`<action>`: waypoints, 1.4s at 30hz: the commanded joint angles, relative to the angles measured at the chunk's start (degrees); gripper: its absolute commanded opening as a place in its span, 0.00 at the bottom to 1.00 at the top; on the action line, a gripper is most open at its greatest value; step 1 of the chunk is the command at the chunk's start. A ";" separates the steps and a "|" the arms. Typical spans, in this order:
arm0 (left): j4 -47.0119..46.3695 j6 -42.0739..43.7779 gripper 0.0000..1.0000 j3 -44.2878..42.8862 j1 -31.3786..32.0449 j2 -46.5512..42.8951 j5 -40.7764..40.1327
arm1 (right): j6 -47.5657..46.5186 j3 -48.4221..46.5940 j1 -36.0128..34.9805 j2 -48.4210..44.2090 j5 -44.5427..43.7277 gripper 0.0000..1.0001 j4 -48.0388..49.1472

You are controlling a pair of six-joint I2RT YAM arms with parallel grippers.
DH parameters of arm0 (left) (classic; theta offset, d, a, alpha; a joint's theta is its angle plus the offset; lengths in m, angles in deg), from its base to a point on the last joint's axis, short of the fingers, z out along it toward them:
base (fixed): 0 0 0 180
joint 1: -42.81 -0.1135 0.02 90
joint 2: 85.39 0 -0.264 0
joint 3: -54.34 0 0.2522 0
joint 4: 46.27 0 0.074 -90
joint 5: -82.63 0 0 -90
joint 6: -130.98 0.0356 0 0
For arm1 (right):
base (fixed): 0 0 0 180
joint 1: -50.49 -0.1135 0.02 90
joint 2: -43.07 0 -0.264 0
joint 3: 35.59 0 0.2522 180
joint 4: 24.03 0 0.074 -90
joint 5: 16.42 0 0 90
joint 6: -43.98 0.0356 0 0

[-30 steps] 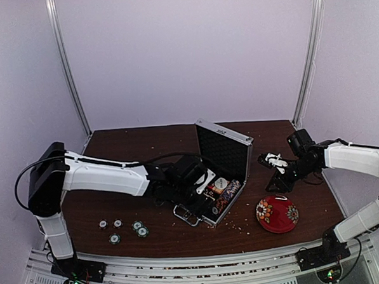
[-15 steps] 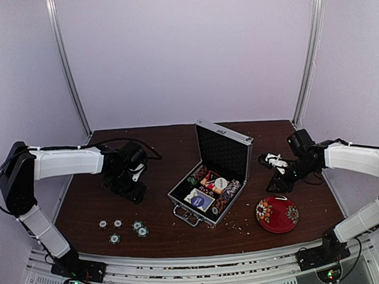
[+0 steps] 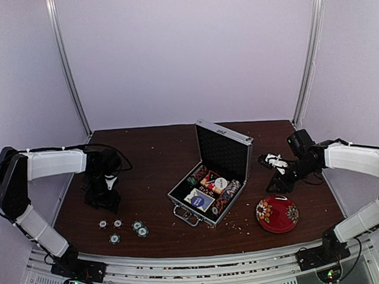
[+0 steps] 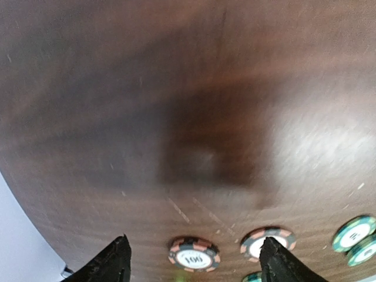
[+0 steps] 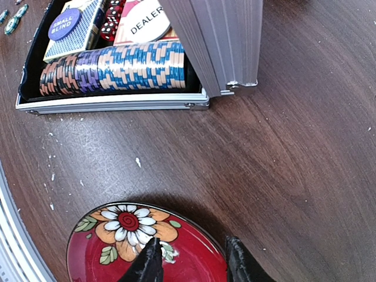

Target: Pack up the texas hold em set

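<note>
Left pincer (image 3: 103, 200) hangs over the left side of the table (image 3: 152, 150), jaws spread wide and gripping nothing. Five loose poker chips (image 3: 117, 223) lie just near of it. In the wrist view, the chip (image 4: 192, 259) lying between its fingertips (image 4: 117, 264) reads "100". To the right, at mid-table, the silver briefcase (image 3: 225, 146) stands open, its lid upright on the far right side and its handle toward the near edge. Inside it lies the blue-and-cream card deck box (image 5: 91, 20), with a blue disc (image 5: 63, 24) lettered "SMALL BLIND" on top. A white disc (image 5: 147, 20) beside the box reads "DEALER", and red dice (image 5: 109, 26) sit between the two discs. A row of chips on edge (image 5: 117, 66) fills the compartment along the case's right wall. Right pincer (image 5: 194, 258) hovers to the right of the case and apart from it, above the far rim of the red floral bowl (image 5: 117, 235). Its jaws stand a little apart and hold nothing.
</note>
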 commanded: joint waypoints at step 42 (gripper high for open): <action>-9.60 -1.39 0.41 -7.89 6.01 16.72 11.47 | -0.57 -1.20 -0.89 0.06 -0.33 0.37 -0.73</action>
